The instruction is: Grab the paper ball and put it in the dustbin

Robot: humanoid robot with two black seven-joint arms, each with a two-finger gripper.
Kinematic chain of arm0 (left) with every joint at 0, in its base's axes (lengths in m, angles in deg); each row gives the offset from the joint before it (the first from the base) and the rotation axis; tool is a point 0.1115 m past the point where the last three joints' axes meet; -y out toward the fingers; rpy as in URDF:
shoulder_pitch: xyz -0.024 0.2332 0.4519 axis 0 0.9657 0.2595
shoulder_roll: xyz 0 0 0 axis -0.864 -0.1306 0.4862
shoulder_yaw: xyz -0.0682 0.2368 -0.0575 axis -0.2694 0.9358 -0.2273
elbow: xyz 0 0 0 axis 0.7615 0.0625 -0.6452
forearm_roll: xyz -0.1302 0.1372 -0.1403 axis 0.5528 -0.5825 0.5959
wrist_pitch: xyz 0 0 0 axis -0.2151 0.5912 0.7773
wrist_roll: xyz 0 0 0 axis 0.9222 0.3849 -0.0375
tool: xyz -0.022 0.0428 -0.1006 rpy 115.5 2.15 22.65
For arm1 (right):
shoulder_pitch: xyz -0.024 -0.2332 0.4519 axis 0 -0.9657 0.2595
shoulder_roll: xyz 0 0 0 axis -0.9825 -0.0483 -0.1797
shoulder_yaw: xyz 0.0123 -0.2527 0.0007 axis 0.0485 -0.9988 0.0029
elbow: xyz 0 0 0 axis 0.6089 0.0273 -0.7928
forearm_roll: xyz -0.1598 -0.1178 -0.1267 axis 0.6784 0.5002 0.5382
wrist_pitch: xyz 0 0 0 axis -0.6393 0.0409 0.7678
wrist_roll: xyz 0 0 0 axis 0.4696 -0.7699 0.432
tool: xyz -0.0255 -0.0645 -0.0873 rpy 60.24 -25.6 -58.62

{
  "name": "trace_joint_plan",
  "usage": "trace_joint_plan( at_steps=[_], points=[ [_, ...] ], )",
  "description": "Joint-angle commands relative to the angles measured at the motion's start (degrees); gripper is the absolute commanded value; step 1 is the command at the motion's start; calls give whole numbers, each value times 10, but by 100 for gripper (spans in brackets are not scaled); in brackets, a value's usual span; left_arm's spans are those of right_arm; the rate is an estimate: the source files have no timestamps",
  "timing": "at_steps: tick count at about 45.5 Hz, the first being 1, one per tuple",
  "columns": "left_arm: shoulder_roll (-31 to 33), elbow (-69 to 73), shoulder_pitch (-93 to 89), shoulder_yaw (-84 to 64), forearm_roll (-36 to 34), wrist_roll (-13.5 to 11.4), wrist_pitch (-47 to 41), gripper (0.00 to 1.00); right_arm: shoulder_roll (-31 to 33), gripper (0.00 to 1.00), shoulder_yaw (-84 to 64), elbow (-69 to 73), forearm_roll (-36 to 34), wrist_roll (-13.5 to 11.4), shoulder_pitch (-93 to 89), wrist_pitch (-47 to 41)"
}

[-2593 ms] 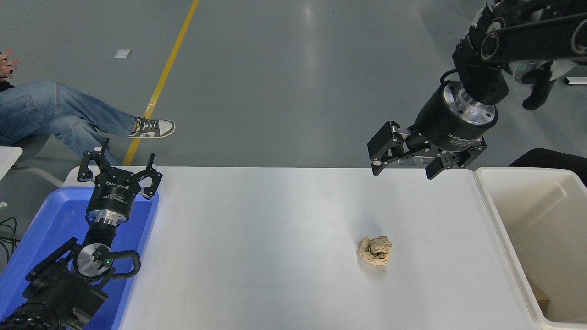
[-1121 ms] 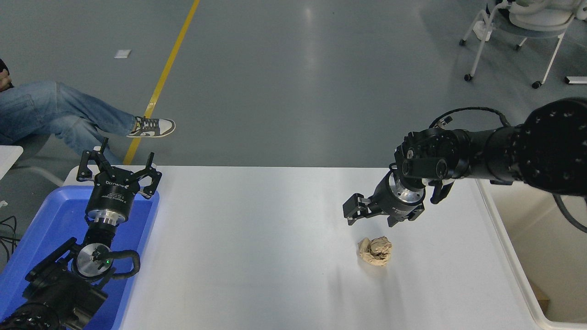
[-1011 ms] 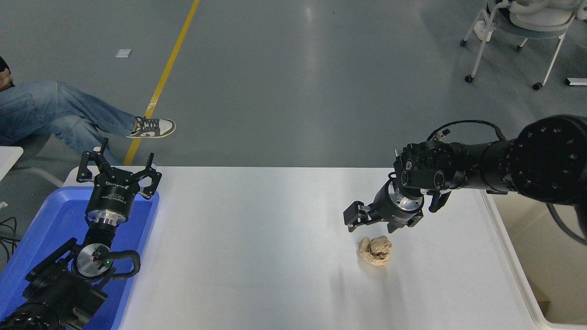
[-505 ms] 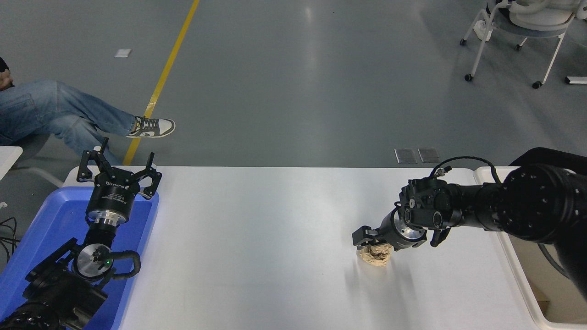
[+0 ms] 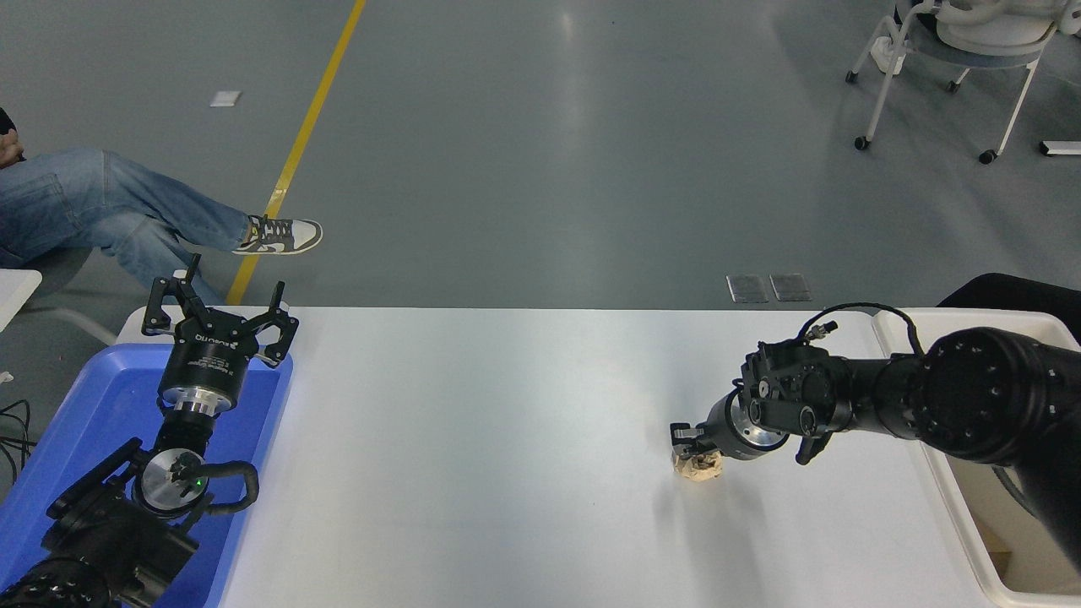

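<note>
My right gripper [image 5: 698, 447] has dropped lower than half a second ago and now pinches the paper ball [image 5: 699, 465] on the white table [image 5: 473, 456]; my left gripper [image 5: 218, 325] sits spread over the blue tray [image 5: 84, 405].

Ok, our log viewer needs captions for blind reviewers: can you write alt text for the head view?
The right gripper is down on a tan paper ball on the white table, its fingers closed around it. A cream-white dustbin stands at the table's right end. The left gripper is parked, open, over a blue tray at lower left.
</note>
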State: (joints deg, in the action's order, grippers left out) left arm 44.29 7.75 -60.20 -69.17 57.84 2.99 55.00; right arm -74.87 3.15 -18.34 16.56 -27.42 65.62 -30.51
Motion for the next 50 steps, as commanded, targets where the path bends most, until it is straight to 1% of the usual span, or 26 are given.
trace_joint_plan(
  at_steps=[1, 7, 14, 16, 21, 30, 44, 47, 50],
  points=[
    [0, 0, 0, 0, 0, 0, -1, 100, 20, 0, -27, 104, -3, 0, 134, -32],
    [0, 0, 0, 0, 0, 0, -1, 100, 83, 0, -45, 226, -3, 0, 273, -52],
    [0, 0, 0, 0, 0, 0, 0, 100, 183, 0, -56, 375, 1, -1, 453, -108],
    [0, 0, 0, 0, 0, 0, 0, 100, 195, 0, -63, 391, 2, -1, 489, -124],
    [0, 0, 0, 1, 0, 0, -1, 100, 203, 0, -71, 410, 2, -1, 552, -159],
    [0, 0, 0, 0, 0, 0, -1, 100, 202, 0, -73, 424, 1, -3, 601, -182],
    [0, 0, 0, 0, 0, 0, -1, 100, 205, 0, -102, 416, 7, -7, 614, -186],
    [0, 0, 0, 0, 0, 0, -1, 100, 223, 0, -124, 410, 13, -7, 614, -186],
    [0, 0, 0, 0, 0, 0, -1, 100, 256, 0, -143, 395, 38, -7, 609, -186]
  ],
)
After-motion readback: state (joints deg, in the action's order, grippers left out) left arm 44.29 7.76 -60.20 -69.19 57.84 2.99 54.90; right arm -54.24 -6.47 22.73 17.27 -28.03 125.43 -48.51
